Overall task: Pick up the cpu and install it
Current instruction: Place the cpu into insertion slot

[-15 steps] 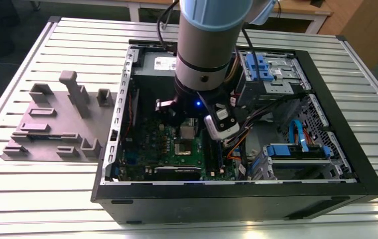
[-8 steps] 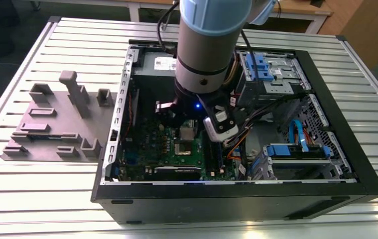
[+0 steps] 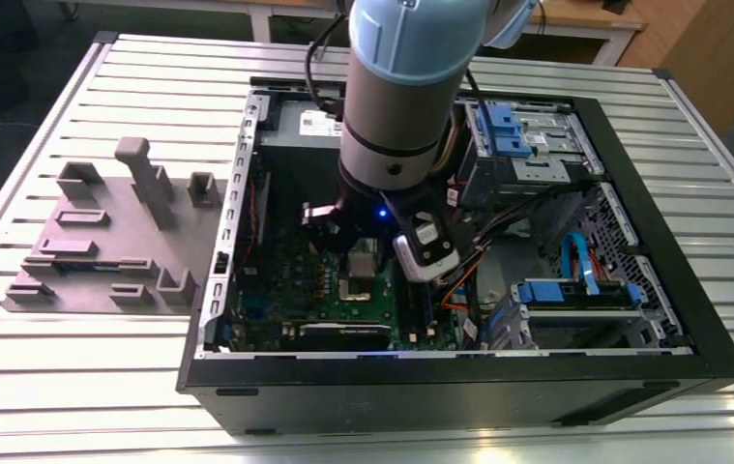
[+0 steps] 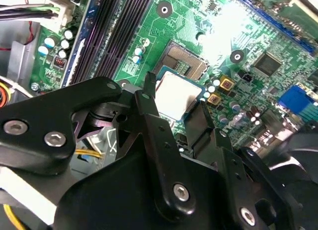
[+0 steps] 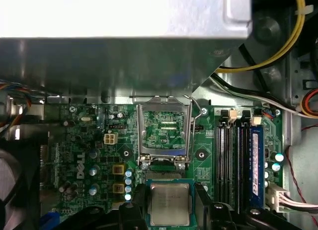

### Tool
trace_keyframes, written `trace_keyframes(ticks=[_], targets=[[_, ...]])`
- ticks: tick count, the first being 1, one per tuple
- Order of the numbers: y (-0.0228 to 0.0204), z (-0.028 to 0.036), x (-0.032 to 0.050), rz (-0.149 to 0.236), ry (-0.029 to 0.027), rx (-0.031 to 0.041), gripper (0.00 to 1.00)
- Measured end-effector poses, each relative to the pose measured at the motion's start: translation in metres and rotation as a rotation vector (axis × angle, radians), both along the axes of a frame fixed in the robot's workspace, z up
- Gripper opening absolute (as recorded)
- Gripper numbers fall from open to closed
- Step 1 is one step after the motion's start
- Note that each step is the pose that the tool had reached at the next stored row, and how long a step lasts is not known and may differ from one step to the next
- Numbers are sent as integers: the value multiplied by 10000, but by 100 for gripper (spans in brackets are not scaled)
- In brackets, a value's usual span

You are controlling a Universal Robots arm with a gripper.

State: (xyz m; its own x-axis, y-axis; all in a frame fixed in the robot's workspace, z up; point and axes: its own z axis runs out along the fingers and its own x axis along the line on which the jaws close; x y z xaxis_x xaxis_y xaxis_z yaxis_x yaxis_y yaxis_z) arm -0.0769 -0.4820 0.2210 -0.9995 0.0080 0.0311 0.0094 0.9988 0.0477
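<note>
Pinching the cpu [image 4: 180, 93] by 2 opposite edges, the tool [image 4: 176, 100] hangs inside the open computer case [image 3: 470, 391], low over the green motherboard [image 5: 89, 155]. The cpu lies flat between the 2 fingers [image 4: 149, 108], its edges parallel to those of the open socket [image 5: 169, 175]. The socket shows partly uncovered just beyond the chip, on the side of the raised metal frame [image 5: 164, 133], so the chip appears offset from its seat.

cpu [image 4: 180, 93] sides hidden behind fingers [image 4: 149, 108] of gripper [image 4: 175, 97]; socket [image 4: 185, 62] partly covered by cpu
</note>
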Motion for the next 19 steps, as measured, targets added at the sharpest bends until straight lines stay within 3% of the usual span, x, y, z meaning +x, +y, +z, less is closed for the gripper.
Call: trace_keyframes(ticks=[5, 11, 13, 19], targets=[[-5, -89, -2, 36, 13, -1, 47], [-68, -166, -12, 139, 33, 0, 47], [-70, -190, -16, 140, 34, 0, 47], [-70, -200, -18, 139, 34, -1, 47]])
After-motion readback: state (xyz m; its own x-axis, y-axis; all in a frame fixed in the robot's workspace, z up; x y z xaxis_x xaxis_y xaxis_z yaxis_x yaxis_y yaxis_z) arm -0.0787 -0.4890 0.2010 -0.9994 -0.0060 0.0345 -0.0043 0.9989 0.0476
